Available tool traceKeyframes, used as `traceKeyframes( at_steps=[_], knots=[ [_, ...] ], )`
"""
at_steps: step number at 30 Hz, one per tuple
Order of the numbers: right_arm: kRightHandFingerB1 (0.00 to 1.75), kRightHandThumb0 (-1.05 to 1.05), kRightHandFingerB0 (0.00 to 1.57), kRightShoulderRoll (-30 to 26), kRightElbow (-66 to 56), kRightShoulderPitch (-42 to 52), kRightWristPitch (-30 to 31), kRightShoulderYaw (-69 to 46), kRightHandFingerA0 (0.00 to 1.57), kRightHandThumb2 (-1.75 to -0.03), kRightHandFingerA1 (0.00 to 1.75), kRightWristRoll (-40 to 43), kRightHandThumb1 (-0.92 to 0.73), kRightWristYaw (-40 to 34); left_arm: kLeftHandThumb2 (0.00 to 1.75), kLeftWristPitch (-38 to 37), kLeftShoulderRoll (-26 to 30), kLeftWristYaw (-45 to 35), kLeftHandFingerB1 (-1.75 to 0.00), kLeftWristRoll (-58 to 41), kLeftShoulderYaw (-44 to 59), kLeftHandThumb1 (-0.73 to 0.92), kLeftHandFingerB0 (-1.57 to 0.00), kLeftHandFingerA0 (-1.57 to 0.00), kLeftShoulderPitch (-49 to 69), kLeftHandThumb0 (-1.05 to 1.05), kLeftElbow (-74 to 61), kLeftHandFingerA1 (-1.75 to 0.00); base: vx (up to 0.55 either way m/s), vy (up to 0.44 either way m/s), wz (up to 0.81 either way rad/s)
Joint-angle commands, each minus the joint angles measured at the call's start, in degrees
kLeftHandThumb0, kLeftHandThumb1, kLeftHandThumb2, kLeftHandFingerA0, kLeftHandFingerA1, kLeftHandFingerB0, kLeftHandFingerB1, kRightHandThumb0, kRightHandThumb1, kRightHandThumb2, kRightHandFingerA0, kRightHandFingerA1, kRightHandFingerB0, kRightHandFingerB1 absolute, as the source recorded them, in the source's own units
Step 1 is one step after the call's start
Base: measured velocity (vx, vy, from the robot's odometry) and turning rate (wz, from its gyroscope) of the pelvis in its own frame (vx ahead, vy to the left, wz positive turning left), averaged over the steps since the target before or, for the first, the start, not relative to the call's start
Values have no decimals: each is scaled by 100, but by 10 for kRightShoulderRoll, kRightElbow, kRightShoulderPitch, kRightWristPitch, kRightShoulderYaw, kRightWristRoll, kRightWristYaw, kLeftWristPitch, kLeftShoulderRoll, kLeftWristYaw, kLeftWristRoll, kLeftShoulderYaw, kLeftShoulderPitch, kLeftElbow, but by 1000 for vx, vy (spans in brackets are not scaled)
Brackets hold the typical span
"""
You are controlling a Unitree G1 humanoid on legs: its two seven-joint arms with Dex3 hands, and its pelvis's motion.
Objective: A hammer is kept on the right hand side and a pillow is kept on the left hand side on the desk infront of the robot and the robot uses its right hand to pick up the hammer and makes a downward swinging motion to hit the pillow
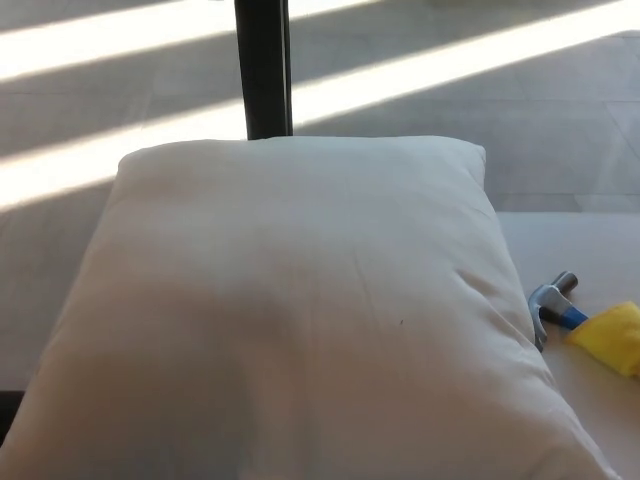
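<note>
A large white pillow (300, 310) fills most of the head view, lying on the pale desk (590, 240). Just past its right edge lies the hammer (552, 303), with a grey metal head and a short blue neck showing. A yellow thing (612, 338), either the hammer's handle grip or a cloth, covers the rest of the hammer at the right border. Neither of my hands shows anywhere in the picture.
A dark upright post (263, 65) stands behind the pillow at the top middle. Beyond the desk is a grey floor (450, 90) crossed by bright bands of sunlight. The desk's far edge runs at the right, just behind the hammer.
</note>
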Motion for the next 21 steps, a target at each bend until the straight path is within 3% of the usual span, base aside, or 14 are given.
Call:
traceKeyframes(
  at_steps=[1, 2, 4, 7, 8, 9, 10, 12, 13, 14, 16, 17, 18, 21],
  knots=[
    [39, -62, 47, -28, 24, -11, -47, -71, 68, -58, 128, 77, -59, -20, 55, -27, 25, 31, -56, -56, 47, 50, -76, -80, -9, -41, 35, -69, 0, 0, 0],
    [38, -60, 43, -26, 33, -22, -45, -106, 56, -58, 94, 110, -59, -12, 56, -22, 27, 30, -56, -62, 55, 46, -73, -79, -13, -44, 38, -69, 0, 0, 0],
    [37, -58, 45, -29, 43, -30, -55, -119, 66, -58, 81, 111, -59, -19, 55, -21, 27, 31, -56, -64, 61, 49, -73, -79, -15, -40, 39, -67, 0, 0, 0],
    [35, -60, 40, -37, 40, -29, -47, -124, 69, -60, 120, 102, -59, -24, 55, -23, 28, 29, -54, -55, 54, 50, -73, -78, -14, -43, 40, -66, 0, 0, 0],
    [50, -63, 31, -44, 46, -32, -47, -122, 75, -90, 100, 98, -50, -24, 54, -28, 26, 26, -56, -64, 61, 48, -72, -77, -15, -39, 40, -67, 0, 0, 0],
    [35, -62, 40, -46, 49, -37, -45, -125, 63, -59, 97, 101, -61, -26, 55, -28, 26, 26, -55, -66, 63, 49, -72, -78, -16, -39, 42, -67, 0, 0, 0],
    [46, -73, 29, -50, 54, -45, -42, -131, 46, -88, 71, 110, -53, -24, 55, -26, 27, 26, -56, -69, 65, 49, -71, -78, -17, -39, 44, -68, 0, 0, 0],
    [46, -73, 29, -54, 60, -51, -44, -132, 46, -88, 71, 114, -53, -18, 55, -25, 27, 26, -56, -73, 66, 49, -71, -78, -17, -39, 44, -68, 0, 0, 0],
    [42, -70, 14, -64, 54, -61, -30, -136, 26, -88, 58, 123, -52, -9, 55, -25, 25, 29, -55, -73, 64, 49, -69, -75, -16, -40, 41, -66, 0, 0, 0],
    [29, -66, 17, -69, 45, -67, -30, -136, 17, -61, 41, 127, -68, -3, 55, -24, 25, 33, -56, -73, 62, 49, -71, -76, -16, -40, 40, -66, 0, 0, 0],
    [24, -66, 13, -86, 30, -105, -1, -150, 5, -63, 28, 159, -68, 22, 55, -23, 26, 28, -56, -74, 59, 50, -73, -76, -17, -41, 39, -67, 0, 0, 0],
    [23, -72, 14, -96, 25, -115, -3, -136, 9, -62, 37, 142, -70, 16, 55, -23, 26, 28, -56, -74, 57, 50, -72, -75, -16, -41, 38, -67, 0, 0, 0],
    [33, -83, 0, -102, 18, -123, 4, -132, 4, -92, 48, 140, -56, 18, 55, -23, 27, 28, -56, -74, 56, 50, -73, -76, -17, -41, 41, -67, 0, 0, 0],
    [30, -74, 8, -115, -27, -160, 12, -130, 2, -91, 42, 157, -55, 38, 55, -24, 26, 22, -55, -85, 63, 48, -72, -75, -16, -39, 42, -64, 0, 0, 0]
  ],
)
